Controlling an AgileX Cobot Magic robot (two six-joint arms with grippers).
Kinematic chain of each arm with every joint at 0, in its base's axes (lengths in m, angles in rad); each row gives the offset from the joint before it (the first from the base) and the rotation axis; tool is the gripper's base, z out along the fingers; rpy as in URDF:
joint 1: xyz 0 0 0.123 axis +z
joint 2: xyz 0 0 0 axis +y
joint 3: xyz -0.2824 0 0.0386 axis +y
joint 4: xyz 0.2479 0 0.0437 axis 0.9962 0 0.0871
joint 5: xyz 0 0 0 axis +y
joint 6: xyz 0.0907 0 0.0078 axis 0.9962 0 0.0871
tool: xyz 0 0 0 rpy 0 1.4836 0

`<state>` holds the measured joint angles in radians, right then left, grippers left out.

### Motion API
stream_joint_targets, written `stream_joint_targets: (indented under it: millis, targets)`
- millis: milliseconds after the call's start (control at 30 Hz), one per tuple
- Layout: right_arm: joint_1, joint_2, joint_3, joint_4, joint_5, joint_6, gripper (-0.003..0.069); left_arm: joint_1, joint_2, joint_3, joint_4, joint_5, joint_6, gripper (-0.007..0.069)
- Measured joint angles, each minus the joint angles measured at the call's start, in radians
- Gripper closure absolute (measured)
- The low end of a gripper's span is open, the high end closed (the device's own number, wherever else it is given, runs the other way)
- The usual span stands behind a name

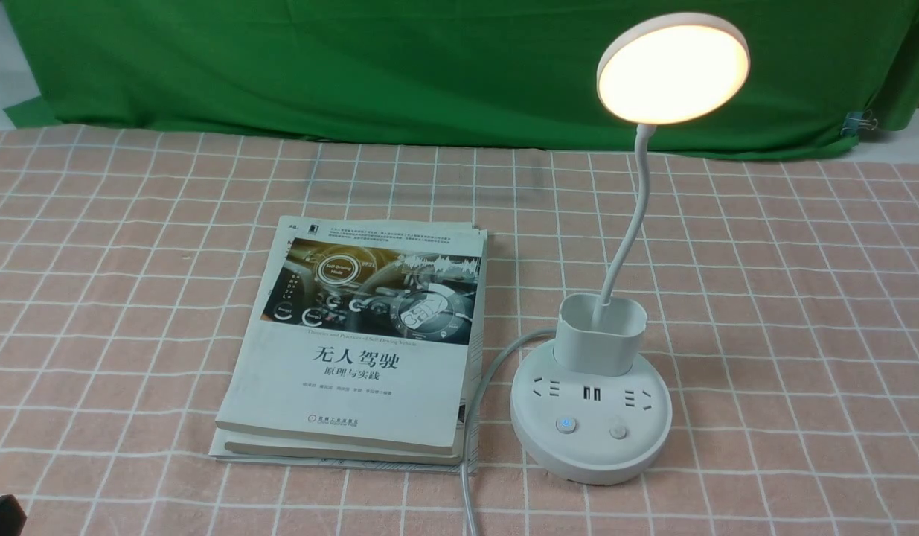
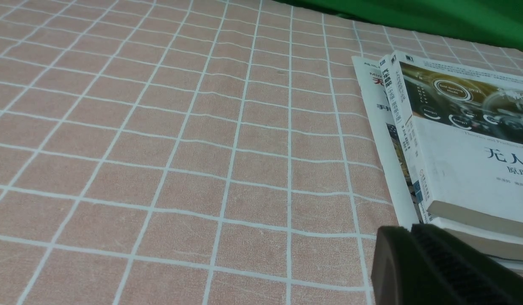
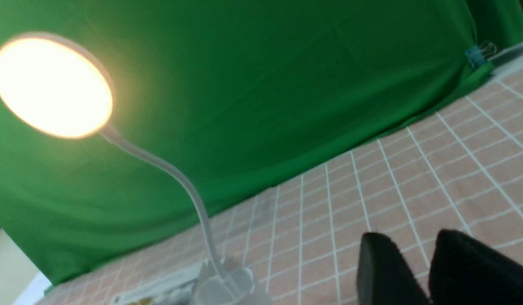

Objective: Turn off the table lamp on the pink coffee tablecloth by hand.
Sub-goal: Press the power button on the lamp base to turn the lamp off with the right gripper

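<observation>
The white table lamp stands on the pink coffee tablecloth point(image 1: 801, 298), right of centre. Its round head point(image 1: 673, 68) glows warm yellow, so it is lit. On the round base point(image 1: 591, 454) are two buttons: one with a blue light point(image 1: 566, 425) and a plain one point(image 1: 617, 431). My right gripper point(image 3: 411, 239) hangs open over bare cloth, to the side of the lamp head point(image 3: 53, 87) and its neck point(image 3: 189, 190); it is outside the front view. My left gripper point(image 2: 409, 231) is shut on nothing, raised above the table, left of the books. A dark bit of it point(image 1: 1, 514) shows in the front view's corner.
Three stacked white books point(image 1: 362, 342) point(image 2: 456, 169) lie left of the lamp base. The lamp's grey cable point(image 1: 478, 402) runs between books and base toward the near edge. A green backdrop cloth point(image 1: 429, 67) hangs behind, with a binder clip point(image 1: 861, 120) at its right end.
</observation>
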<state>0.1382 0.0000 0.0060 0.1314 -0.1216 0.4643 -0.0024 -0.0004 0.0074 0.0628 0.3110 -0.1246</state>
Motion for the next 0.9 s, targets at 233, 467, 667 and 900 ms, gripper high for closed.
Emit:
stream_joint_targets:
  millis: [233, 467, 667, 900]
  targets:
    - [0.045, 0.138, -0.181, 0.002, 0.308, -0.089, 0.0607, 0.0, 0.0, 0.0, 0.0, 0.0, 0.0, 0.0618]
    - [0.141, 0.603, -0.612, 0.002, 0.813, -0.303, 0.0613, 0.0, 0.0, 0.0, 0.0, 0.0, 0.0, 0.0618]
    - [0.182, 0.966, -0.811, 0.002, 1.013, -0.41, 0.062, 0.0, 0.0, 0.0, 0.0, 0.0, 0.0, 0.0618]
    - [0.375, 1.274, -0.948, -0.001, 0.989, -0.429, 0.062, 0.0, 0.0, 0.0, 0.0, 0.0, 0.0, 0.0618]
